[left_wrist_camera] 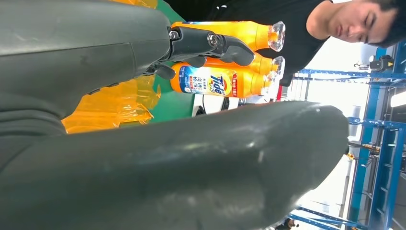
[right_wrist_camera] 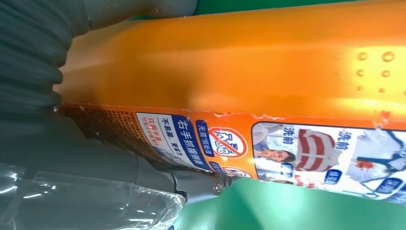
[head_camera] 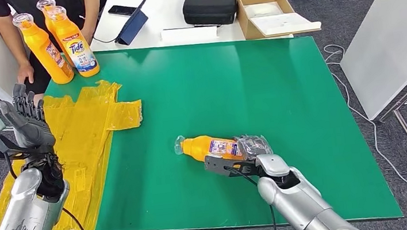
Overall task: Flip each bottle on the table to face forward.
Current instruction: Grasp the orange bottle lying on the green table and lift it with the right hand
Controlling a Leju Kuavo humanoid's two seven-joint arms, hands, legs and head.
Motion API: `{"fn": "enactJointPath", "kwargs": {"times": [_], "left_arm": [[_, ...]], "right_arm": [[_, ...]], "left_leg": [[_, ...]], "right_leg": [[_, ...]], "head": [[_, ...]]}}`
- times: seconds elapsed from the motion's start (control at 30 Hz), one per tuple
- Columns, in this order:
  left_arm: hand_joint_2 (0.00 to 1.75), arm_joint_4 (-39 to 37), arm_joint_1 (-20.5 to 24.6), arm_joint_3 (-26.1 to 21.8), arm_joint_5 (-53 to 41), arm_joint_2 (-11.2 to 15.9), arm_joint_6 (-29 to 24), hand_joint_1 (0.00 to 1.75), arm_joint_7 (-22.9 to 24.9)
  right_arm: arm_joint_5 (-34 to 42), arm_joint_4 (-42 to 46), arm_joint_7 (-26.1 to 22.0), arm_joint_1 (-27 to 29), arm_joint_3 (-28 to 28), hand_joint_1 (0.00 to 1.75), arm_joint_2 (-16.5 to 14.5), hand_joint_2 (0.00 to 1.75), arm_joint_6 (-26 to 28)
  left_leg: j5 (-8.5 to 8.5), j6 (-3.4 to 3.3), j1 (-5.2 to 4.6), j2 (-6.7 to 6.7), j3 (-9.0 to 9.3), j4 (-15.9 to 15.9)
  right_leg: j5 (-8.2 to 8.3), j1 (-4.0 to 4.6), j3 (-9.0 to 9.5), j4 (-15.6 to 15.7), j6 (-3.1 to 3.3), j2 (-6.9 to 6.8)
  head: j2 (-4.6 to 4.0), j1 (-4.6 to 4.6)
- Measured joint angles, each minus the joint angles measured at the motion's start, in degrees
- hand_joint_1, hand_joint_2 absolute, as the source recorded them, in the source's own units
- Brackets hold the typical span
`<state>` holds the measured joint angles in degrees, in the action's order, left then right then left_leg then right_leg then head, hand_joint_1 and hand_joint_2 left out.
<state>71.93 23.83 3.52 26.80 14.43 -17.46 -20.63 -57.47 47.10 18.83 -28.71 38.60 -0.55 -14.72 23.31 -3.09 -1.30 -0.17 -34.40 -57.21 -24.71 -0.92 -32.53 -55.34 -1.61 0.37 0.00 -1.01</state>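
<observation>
An orange detergent bottle (head_camera: 208, 147) lies on its side on the green mat (head_camera: 256, 86), clear cap toward the left. My right hand (head_camera: 250, 151) grips its base end; up close, the bottle (right_wrist_camera: 239, 67) shows its back label between my thumb and fingers (right_wrist_camera: 62, 143). Three more orange bottles stand at the mat's far left corner: one (head_camera: 79, 47) with its Tide label facing me, one (head_camera: 43, 49) beside it, one (head_camera: 45, 5) behind. My left hand (head_camera: 27, 115) is raised at the mat's left edge, fingers apart, holding nothing. The left wrist view has this hand (left_wrist_camera: 167, 167) and the standing bottles (left_wrist_camera: 215, 81).
Crumpled yellow plastic sheeting (head_camera: 87, 134) covers the mat's left side. A person sits behind the upright bottles, one hand (head_camera: 25, 71) on the table edge. Behind the mat are a tablet (head_camera: 133, 24), a black case (head_camera: 210, 4) and a cardboard box (head_camera: 270, 12). A white table (head_camera: 394, 29) stands at right.
</observation>
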Motion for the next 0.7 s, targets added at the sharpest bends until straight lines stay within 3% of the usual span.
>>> {"fn": "enactJointPath", "kwargs": {"times": [0.7], "left_arm": [[0.0, -1.4, 0.8, 1.0, 0.6, -0.7, 1.2, 0.0, -0.6]], "right_arm": [[-0.6, -8.0, -1.2, -2.9, -2.2, 1.75, -0.9, 1.75, 4.0]], "left_leg": [[-0.16, 0.05, 0.05, -0.07, 0.37, 0.0]], "right_leg": [[0.13, -0.02, -0.24, 0.0, 0.2, -0.01]], "head": [[0.0, 0.0]]}}
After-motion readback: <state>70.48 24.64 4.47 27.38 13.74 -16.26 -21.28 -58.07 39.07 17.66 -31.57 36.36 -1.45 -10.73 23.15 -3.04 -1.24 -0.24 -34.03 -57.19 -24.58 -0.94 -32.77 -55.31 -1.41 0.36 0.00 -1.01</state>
